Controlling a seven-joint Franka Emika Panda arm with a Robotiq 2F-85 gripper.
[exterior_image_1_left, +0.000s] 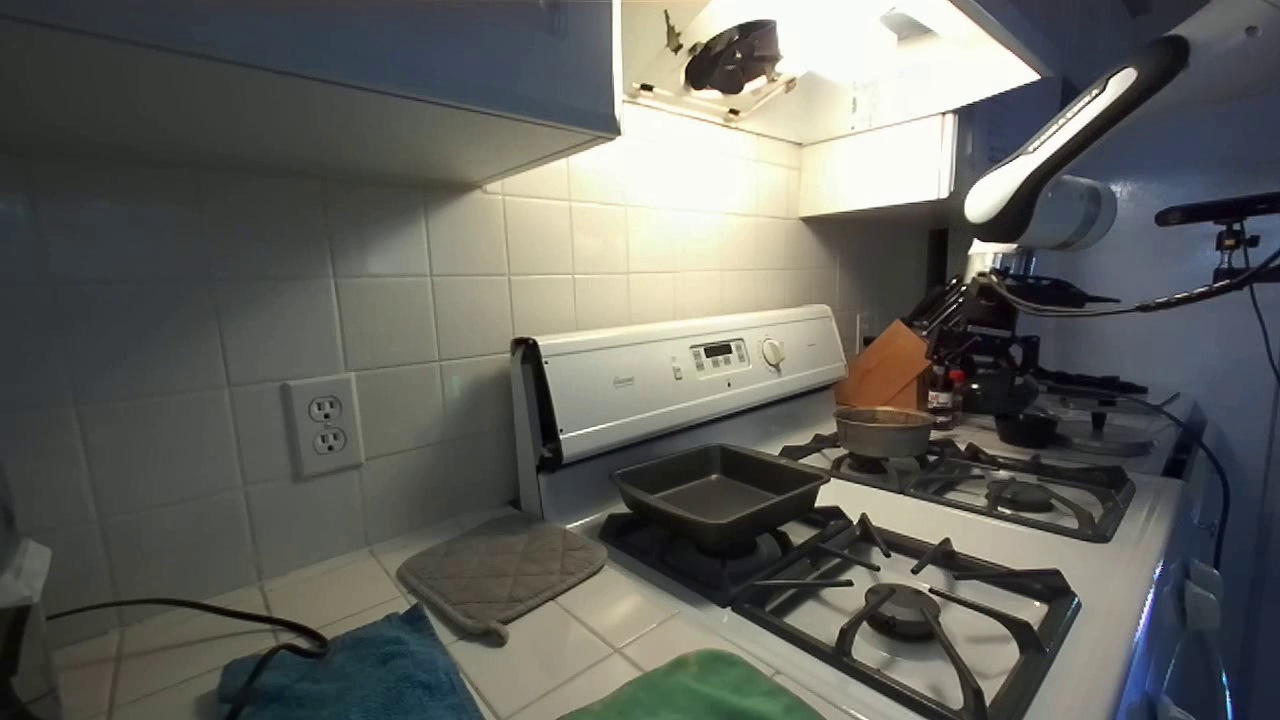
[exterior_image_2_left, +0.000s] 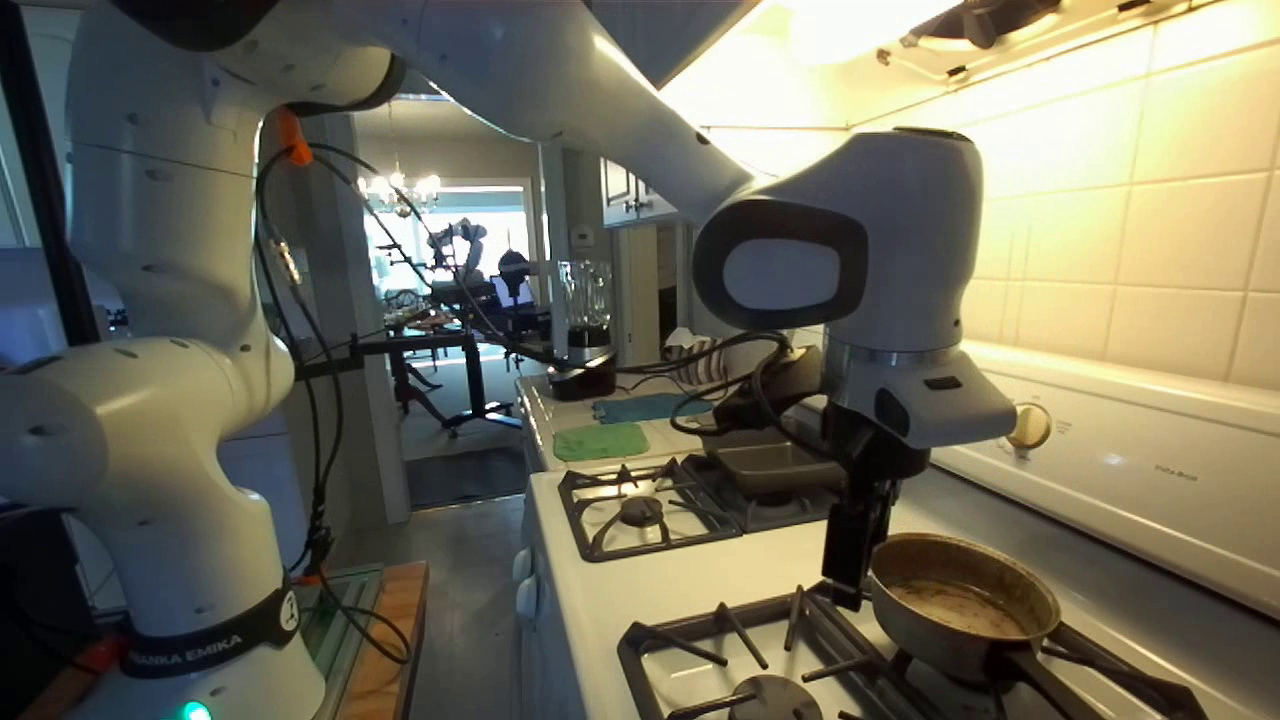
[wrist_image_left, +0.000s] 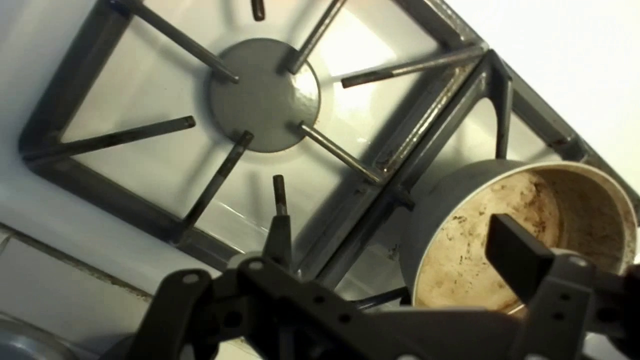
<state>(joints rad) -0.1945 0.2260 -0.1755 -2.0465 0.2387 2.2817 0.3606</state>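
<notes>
The black two-fingered gripper (wrist_image_left: 392, 222) is held pointing down over the white stove top (exterior_image_2_left: 690, 575), its fingers (wrist_image_left: 517, 254) spread wide. In the wrist view, one finger is seen across the inside of a round grey metal saucepan (wrist_image_left: 460, 250), the other across a square dark metal grate (wrist_image_left: 125, 135); whether the saucepan's wall is touched cannot be told. The saucepan, browned and spotted within, is set upright on an adjoining grate (wrist_image_left: 502, 120), its dark handle (exterior_image_2_left: 1045, 680) turned away from the gripper. Beside it, a round grey burner cap (wrist_image_left: 265, 97) is ringed by prongs.

The gripper is carried by a white jointed arm (exterior_image_2_left: 900, 230). In an exterior view, a slanted wooden knife block (exterior_image_1_left: 885, 370) is seen near the saucepan. Well apart, a dark rectangular baking pan (exterior_image_1_left: 720, 490) is placed over another burner. Beyond that, a grey quilted pot holder (exterior_image_1_left: 505, 570), a blue cloth (exterior_image_1_left: 375, 665) and a green cloth (exterior_image_1_left: 700, 690) are laid on the white tiled counter (exterior_image_1_left: 540, 660).
</notes>
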